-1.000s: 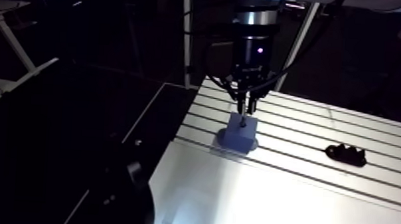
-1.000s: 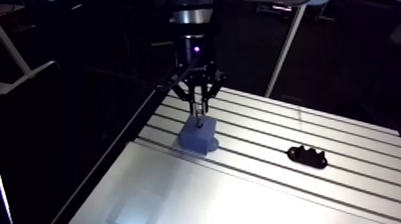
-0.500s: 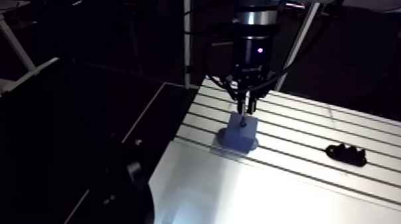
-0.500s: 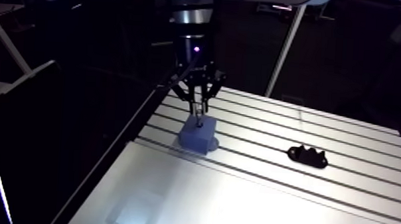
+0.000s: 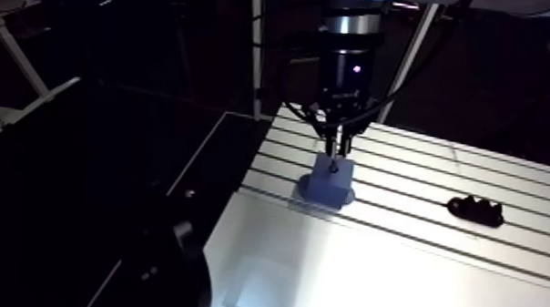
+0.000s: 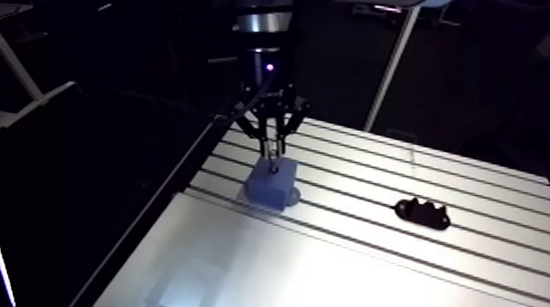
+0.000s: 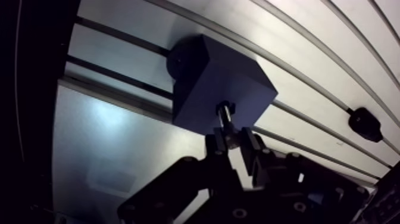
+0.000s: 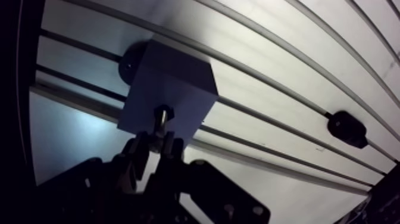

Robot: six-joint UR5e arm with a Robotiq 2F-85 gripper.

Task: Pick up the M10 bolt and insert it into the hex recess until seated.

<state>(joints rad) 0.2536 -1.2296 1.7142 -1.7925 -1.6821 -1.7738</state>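
A blue block (image 7: 205, 74) stands on the slotted table (image 7: 309, 71), with a dark hex recess (image 8: 168, 111) in its top face. My gripper (image 7: 233, 138) hangs straight above the block and is shut on the M10 bolt (image 7: 224, 116). The bolt's shaft points down from between the fingers. In the wrist view its lower end sits at the mouth of the recess; how deep it goes is hidden. In the arm view the gripper (image 5: 337, 148) is just over the block (image 5: 330, 184), near the table's left edge.
A small black lumpy fixture (image 5: 476, 210) lies on the table to the right of the block, also seen in the wrist view as the black fixture (image 7: 364, 123). A smooth bright plate (image 6: 325, 286) covers the near part of the table. The table's left edge drops into darkness.
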